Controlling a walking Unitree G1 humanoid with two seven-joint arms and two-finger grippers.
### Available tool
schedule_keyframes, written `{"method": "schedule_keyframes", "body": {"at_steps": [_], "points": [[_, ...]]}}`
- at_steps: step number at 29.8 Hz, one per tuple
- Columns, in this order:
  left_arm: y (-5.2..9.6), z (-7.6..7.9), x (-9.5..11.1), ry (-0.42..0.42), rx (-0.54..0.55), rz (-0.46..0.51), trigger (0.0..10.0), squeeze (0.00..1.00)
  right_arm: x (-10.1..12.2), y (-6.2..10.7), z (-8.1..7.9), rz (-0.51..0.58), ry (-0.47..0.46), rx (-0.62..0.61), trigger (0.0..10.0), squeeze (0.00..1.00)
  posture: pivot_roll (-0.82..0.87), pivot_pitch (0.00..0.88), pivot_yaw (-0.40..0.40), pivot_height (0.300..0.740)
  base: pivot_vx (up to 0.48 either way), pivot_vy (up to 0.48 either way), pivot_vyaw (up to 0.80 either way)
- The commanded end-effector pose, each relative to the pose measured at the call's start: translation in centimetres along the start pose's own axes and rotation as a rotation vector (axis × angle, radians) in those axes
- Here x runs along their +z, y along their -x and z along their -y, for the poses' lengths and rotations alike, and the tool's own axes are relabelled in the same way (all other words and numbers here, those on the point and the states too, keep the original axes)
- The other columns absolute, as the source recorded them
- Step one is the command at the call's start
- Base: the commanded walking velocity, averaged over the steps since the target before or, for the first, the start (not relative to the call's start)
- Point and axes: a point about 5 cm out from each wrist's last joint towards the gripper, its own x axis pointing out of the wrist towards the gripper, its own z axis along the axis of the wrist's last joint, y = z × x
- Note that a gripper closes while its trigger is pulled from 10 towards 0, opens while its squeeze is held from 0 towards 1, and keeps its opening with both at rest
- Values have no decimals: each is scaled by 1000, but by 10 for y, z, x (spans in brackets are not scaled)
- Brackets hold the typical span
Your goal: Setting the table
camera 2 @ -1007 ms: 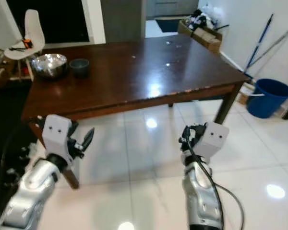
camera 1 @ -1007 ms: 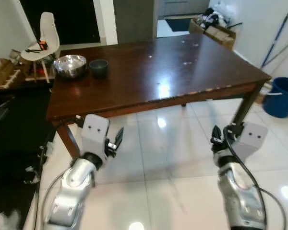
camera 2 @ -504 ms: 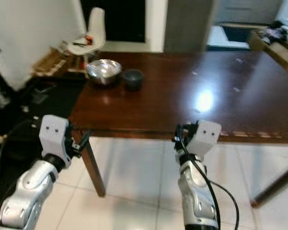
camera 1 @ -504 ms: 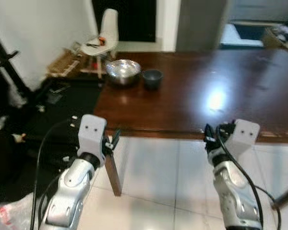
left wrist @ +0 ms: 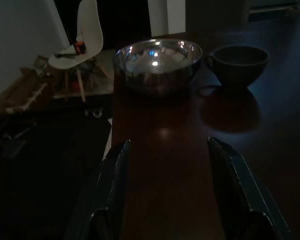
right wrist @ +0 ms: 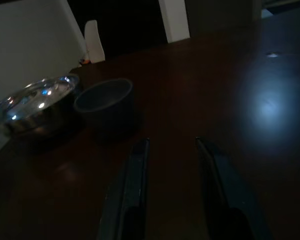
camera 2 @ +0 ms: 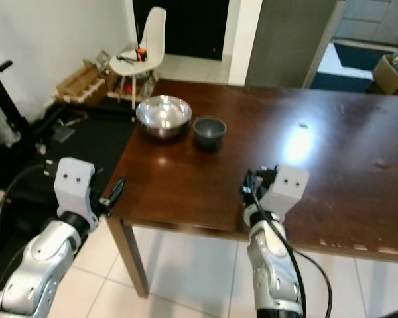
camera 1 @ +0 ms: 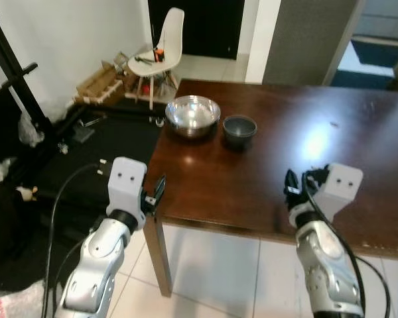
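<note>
left tool point(left wrist: 166, 187) fingers spread apart, nothing between them, held over the edge of the dark wood surface point(left wrist: 180, 150). ahead: steel bowl point(left wrist: 157, 65) and dark bowl point(left wrist: 239, 65) side by side, close but apart. white chair point(left wrist: 77, 42) beyond the corner. view is dim.

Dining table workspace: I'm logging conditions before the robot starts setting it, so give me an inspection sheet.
Surface: dark brown wooden table, glossy, with light glare.
Job's things: shiny round steel bowl and small dark grey bowl, side by side near the table's far left corner, both upright.
Clutter: nothing seen on the table.
Grippers: left gripper open, at the table's near left corner; right gripper open, over the near edge. Both empty.
Cables: black cable looping beside the left arm.
Surroundings: white plastic chair beyond the table; black mat on the floor.
</note>
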Motion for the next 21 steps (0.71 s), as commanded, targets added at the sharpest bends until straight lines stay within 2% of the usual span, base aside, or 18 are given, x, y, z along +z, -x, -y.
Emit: {"method": "schedule_keyframes", "body": {"at_steps": [1,8,14,16,21], "points": [[0,1,-2,-10,-4,-11,10000,0,0,0,2,3,7,-11,10000,0,-7,0,107,740,480,0,0],[0,1,-3,-3,-5,-16,10000,0,1,0,-4,10,20,36,10000,0,-4,0,104,740,446,0,0],[2,1,-3,13,-27,-17,10000,0,9,0,-9,58,85,80,10000,0,-3,0,103,740,0,0,0],[1,0,1,-10,-61,0,10000,0,14,-2,-8,90,153,86,10000,0,-4,0,102,740,0,0,0],[-5,-1,12,-43,-104,41,10000,0,19,-7,-5,105,196,78,10000,0,-5,0,105,740,0,0,0]]}}
